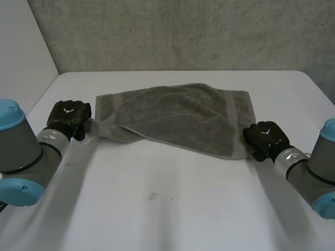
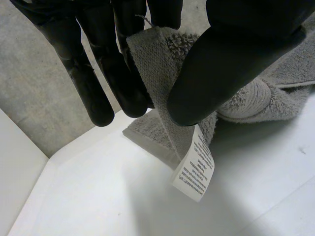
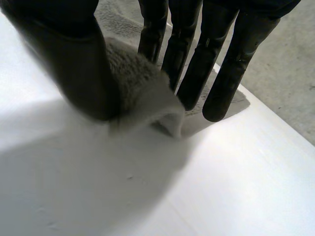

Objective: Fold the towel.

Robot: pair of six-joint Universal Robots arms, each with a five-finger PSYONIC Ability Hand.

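Note:
A grey towel point(image 1: 178, 117) lies spread on the white table point(image 1: 172, 204), rumpled, with a diagonal fold across its near side. My left hand point(image 1: 69, 117) is at the towel's near left corner. In the left wrist view its thumb point(image 2: 231, 64) and fingers point(image 2: 123, 73) pinch that corner point(image 2: 152, 64), lifted a little off the table, and a white care label point(image 2: 194, 169) hangs below it. My right hand point(image 1: 265, 137) is at the near right corner. There the towel edge point(image 3: 142, 93) humps up between the thumb point(image 3: 74, 64) and the straight fingers point(image 3: 197, 73), which have not yet closed on it.
A grey concrete wall point(image 1: 183, 31) stands behind the table's far edge. Bare white table surface stretches in front of the towel, between my two arms.

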